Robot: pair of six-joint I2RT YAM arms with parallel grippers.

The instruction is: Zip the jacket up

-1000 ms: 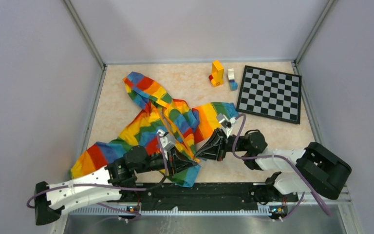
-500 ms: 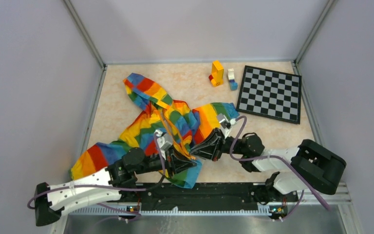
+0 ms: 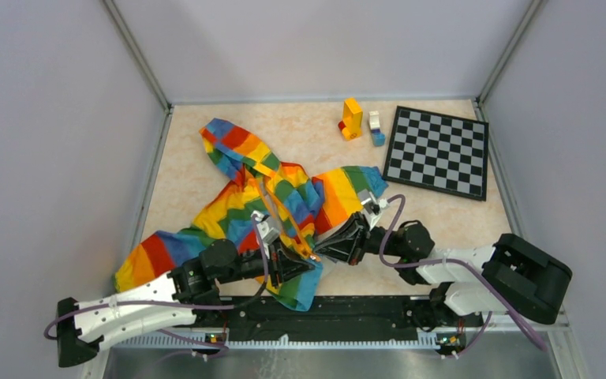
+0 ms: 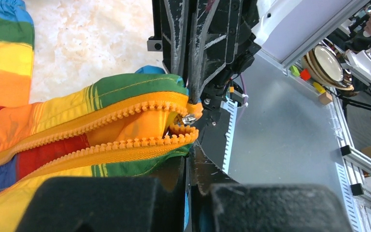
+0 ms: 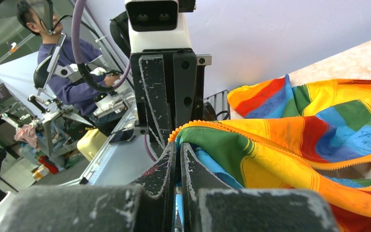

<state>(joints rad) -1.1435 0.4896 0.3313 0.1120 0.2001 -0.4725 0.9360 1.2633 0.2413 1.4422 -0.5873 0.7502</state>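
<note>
— Lying where, the jacket [image 3: 229, 213]?
— On the table [image 3: 458, 217], left of centre, hood toward the far wall, front open.
— And the left gripper [image 3: 300, 264]?
— Pinching the hem at one end of the orange zipper [image 4: 125, 114].
— The right gripper [image 3: 325, 247]?
— Clamped on the facing hem corner, its fingertips nearly meeting the left's. Blocks [image 3: 353, 118] and a chessboard [image 3: 438, 151] sit far right.

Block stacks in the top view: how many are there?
2. A yellow-orange stack stands left of the chessboard; a smaller white-and-blue stack lies between them. The jacket might hide more.
</note>
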